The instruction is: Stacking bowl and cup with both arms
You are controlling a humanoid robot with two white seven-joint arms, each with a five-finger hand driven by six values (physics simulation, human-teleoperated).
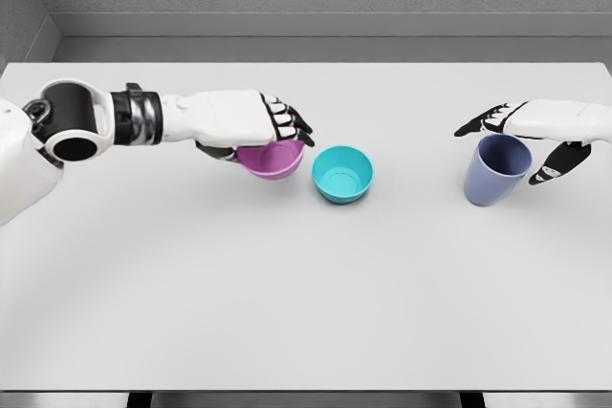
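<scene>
My left hand [264, 142] is curled over a pink bowl [275, 161] at the table's middle left, with fingers on the far rim and the thumb at the left side. The bowl looks slightly tilted. Just to its right a teal bowl [342, 174] sits upright on the table, close to the pink one; I cannot tell if they touch. At the right stands a lilac-blue cup [495, 171], upright. My right hand [507, 152] hovers over its rim, fingers spread past the far left side and thumb hanging to the right, apart from the cup's wall.
The white table [287, 303] runs wide toward the near edge. A grey wall stands behind the table's far edge.
</scene>
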